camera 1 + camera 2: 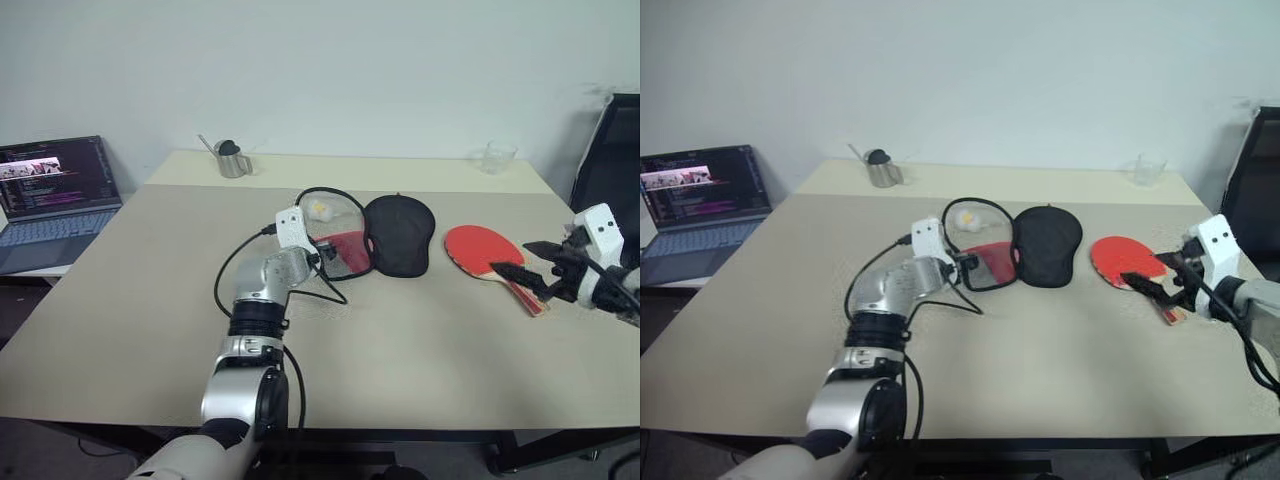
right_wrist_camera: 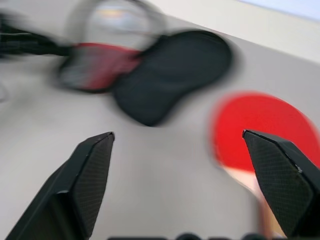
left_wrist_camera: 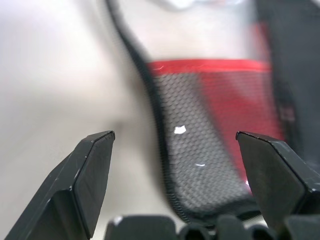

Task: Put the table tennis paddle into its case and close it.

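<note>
Now the left gripper [image 3: 172,150] stands with its two black fingers spread wide and nothing between them, poised just over the near edge of the case [image 1: 372,235], above the mesh pocket and red lining of the open half. That case lies unzipped and folded open at mid-table: the open half with its zipper rim on the robot's left, the black fabric half on the right. A small white-yellow ball [image 1: 319,209] sits inside the zipper loop at the far end of the open half. Off to the right, the right gripper [image 1: 527,264] is likewise spread apart and empty, hovering beside the handle end of the table tennis paddle [image 1: 486,249]. The paddle lies flat, red face up, just right of the case and outside it. Farther out: a metal cup [image 1: 232,159] and a clear glass [image 1: 497,157] near the table's [image 1: 420,340] far edge, and a laptop [image 1: 55,195] open at far left.
</note>
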Controlling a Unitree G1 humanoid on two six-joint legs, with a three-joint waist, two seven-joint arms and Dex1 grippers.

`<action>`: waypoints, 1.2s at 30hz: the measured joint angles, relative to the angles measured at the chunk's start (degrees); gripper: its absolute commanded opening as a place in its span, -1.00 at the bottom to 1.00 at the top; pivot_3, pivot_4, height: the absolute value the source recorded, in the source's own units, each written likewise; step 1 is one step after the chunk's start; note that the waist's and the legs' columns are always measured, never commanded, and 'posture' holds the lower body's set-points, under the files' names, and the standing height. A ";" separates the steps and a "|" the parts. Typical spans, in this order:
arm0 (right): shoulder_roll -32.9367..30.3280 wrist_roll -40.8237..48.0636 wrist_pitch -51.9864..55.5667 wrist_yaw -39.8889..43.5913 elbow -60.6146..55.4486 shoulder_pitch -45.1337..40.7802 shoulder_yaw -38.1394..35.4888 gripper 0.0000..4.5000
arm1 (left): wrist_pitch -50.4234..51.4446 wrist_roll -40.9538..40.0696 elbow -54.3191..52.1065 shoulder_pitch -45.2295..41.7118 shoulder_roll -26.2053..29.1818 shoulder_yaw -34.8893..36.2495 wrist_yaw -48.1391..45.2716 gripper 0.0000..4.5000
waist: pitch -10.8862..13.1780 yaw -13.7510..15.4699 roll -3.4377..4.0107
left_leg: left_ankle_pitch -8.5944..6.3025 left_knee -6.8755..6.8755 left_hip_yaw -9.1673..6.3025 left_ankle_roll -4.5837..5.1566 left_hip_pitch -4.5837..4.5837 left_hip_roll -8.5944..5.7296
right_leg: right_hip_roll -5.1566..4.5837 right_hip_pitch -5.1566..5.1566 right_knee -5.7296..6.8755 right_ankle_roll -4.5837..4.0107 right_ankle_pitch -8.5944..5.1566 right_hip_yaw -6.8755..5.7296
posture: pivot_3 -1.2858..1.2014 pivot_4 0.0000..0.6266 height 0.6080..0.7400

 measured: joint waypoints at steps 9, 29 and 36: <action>4.29 -8.87 0.83 -8.85 18.41 -5.44 4.69 1.00 | -2.42 -8.17 -13.51 2.45 15.41 -12.47 -43.23 0.89 | -0.03 -0.29 0.11 | -0.01 -0.23 0.06 0.03 0.00 -0.02 | -0.04 -0.11 -0.10 -0.01 -0.02 0.11 | 0.03 -0.52 1.00; 11.69 -15.48 -13.67 -9.06 43.96 -15.14 6.42 -0.17 | -1.68 -12.86 -26.57 8.01 20.68 -15.38 -52.90 0.91 | -0.04 -1.78 0.11 | 0.05 -0.14 -0.04 0.12 0.40 0.04 | 0.07 0.32 -0.06 0.07 0.04 0.19 | 0.03 -0.52 1.00; 14.08 -13.23 -7.54 -15.18 31.00 -16.29 2.13 -0.44 | -1.90 -11.48 -25.24 9.34 22.42 -15.21 -52.00 0.91 | 0.04 -1.78 0.25 | 0.05 -0.23 0.01 0.12 0.15 0.05 | 0.08 -0.06 -0.01 0.06 0.03 0.36 | 0.03 -0.52 1.00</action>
